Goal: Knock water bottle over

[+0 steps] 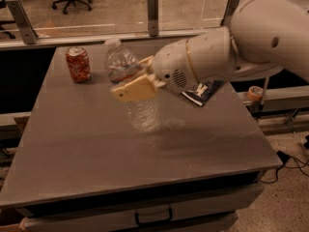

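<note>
Standing well to the left of the gripper, near the far left corner of the grey table, is a red soda can, upright and apart from everything else. Right of it comes the water bottle, which sits inside the gripper's grasp: one tan finger crosses the near face of the bottle at its middle, and the other finger shows just behind it on the far side. Both press against the clear ribbed plastic, so the gripper is closed around the bottle and grips it at the label band. The bottle is tilted, its white cap leaning up and to the left of the fingers, its lower half slanting down and to the right below them; whether its base touches the table cannot be told. To the right of the fingers the white arm runs off toward the upper right. Under the wrist, on the table, lies a dark flat packet. Further right, beyond the table's edge, a roll of tape rests on a ledge.
</note>
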`<state>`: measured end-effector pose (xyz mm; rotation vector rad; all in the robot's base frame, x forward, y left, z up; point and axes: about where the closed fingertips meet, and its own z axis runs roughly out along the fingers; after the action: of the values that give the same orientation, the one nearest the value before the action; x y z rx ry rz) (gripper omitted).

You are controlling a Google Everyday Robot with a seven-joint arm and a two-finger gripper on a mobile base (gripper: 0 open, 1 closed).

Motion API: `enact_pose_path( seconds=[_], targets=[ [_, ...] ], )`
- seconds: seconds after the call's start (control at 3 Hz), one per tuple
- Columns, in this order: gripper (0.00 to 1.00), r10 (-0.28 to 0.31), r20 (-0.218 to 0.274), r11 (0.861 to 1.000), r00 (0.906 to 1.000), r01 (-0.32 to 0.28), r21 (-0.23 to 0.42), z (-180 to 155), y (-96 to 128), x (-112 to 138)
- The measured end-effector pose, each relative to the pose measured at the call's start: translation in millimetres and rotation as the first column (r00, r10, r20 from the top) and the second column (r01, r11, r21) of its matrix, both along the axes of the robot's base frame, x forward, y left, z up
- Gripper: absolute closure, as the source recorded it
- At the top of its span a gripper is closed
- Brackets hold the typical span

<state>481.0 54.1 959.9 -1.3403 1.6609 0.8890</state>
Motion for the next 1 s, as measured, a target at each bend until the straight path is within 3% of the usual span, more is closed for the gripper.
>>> enact_pose_path(
  seconds=[0.33, 0.67, 1.0],
  targets=[
    [1.0, -0.094, -0.009, 0.983, 0.9956, 0.091, -0.161, 4.2, -36.3, 26.1],
    [1.0, -0.159, -0.047, 0.941, 0.9862, 0.137, -0.31, -15.8, -54.9, 50.8],
    [0.84, -0.192, -0.101, 0.909, 0.9763, 0.138, -0.394, -44.2, -53.0, 69.3]
  ],
)
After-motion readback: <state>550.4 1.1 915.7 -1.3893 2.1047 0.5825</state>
